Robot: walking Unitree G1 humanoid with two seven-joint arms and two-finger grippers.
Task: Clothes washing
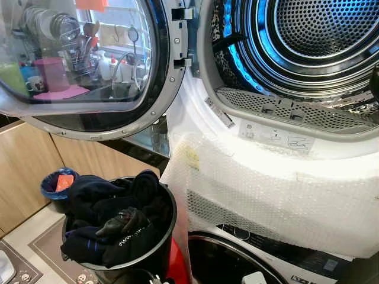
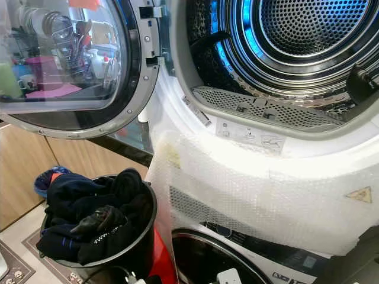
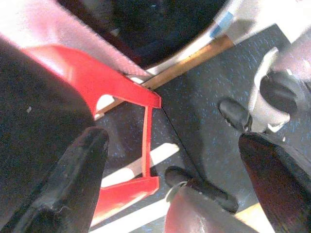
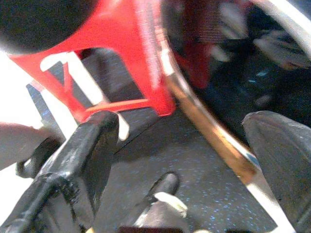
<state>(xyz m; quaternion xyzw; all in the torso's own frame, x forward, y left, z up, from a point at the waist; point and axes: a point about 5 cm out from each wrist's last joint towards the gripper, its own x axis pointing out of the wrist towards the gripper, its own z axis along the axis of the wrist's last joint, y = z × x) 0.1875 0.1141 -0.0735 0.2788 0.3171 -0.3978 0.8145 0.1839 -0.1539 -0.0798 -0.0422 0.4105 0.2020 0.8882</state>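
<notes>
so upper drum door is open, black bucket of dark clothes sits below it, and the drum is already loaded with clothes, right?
Not quite. The door is open and the black bucket holds the dark clothes, but the drum looks empty: the right eye view shows bare perforated metal, no clothes visible inside.

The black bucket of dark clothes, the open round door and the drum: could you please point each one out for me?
Black bucket [image 1: 167, 228]: left eye view, on its right rim.
Open round door [image 1: 155, 77]: left eye view, on its grey frame.
Drum [image 1: 323, 23]: left eye view, on its perforated back wall.
</notes>
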